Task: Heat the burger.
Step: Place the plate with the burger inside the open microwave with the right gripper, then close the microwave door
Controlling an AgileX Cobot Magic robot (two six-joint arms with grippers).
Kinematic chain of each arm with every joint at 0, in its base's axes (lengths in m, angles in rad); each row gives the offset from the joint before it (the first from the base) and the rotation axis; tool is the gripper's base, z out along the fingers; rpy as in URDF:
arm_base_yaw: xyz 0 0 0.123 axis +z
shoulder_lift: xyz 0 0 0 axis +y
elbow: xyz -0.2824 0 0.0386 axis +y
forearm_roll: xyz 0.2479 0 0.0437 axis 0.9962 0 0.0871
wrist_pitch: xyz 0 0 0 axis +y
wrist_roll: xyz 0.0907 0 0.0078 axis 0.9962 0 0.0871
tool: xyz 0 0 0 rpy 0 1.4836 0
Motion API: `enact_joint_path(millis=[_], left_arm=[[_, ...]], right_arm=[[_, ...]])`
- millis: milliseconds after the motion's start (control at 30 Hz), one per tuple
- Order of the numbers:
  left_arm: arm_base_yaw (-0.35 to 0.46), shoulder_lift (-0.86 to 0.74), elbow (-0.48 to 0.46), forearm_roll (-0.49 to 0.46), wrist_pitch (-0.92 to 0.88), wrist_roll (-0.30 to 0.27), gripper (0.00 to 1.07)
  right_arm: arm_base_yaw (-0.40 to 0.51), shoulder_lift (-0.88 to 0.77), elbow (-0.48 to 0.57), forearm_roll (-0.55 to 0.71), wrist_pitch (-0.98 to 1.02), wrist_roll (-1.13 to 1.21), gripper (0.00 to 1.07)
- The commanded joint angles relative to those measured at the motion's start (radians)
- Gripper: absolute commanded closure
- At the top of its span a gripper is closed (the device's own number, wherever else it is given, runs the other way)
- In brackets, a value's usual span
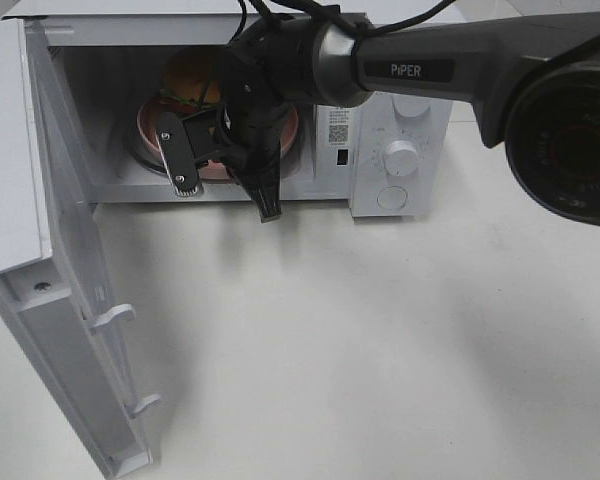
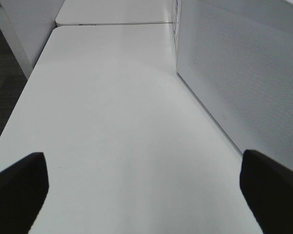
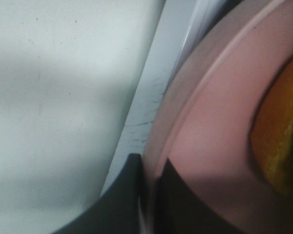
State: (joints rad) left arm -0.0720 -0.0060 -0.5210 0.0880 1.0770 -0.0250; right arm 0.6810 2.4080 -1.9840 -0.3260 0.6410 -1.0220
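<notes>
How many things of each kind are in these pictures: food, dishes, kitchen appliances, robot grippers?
Food: 1, the burger with golden-brown bun
Dishes: 1, the round pink plate
Kitchen appliances: 1, the white microwave oven, door open
Robot grippers: 2, the left gripper and the right gripper
Total: 5

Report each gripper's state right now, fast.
Left gripper: open, holding nothing.
Right gripper: shut on the pink plate at its rim.

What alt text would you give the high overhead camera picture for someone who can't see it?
The right gripper pinches the rim of a pink plate carrying a burger inside a white microwave. Its door stands wide open at the left, on a white table.
</notes>
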Motion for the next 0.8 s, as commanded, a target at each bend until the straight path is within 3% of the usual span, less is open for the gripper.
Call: enact_joint_path(millis=[33,200,433,633,800], left_arm=[[0.001,-0.015,0.003,0.001,-0.014,0.001,0.07],[0.001,-0.015,0.003,0.001,-0.014,0.001,0.07],[0.001,-0.015,0.003,0.001,-0.014,0.001,0.07],[0.001,-0.015,0.003,0.001,-0.014,0.001,0.07],[0.001,-0.015,0.003,0.001,-0.014,0.001,0.07]], right_arm=[[-0.006,-0.009,-0.018,-0.022,-0.064,0.007,1.04],[-0.011,-0.008,-0.018,-0.021,-0.075,0.022,0.93],[-0.011,-0.008,-0.018,-0.016,-0.063,0.043,0.64],[-0.011,-0.012,-0.014,-0.016,-0.053,0.076,0.55],[-0.011,-0.048,0.049,-0.016,-0.079,0.077,0.47]])
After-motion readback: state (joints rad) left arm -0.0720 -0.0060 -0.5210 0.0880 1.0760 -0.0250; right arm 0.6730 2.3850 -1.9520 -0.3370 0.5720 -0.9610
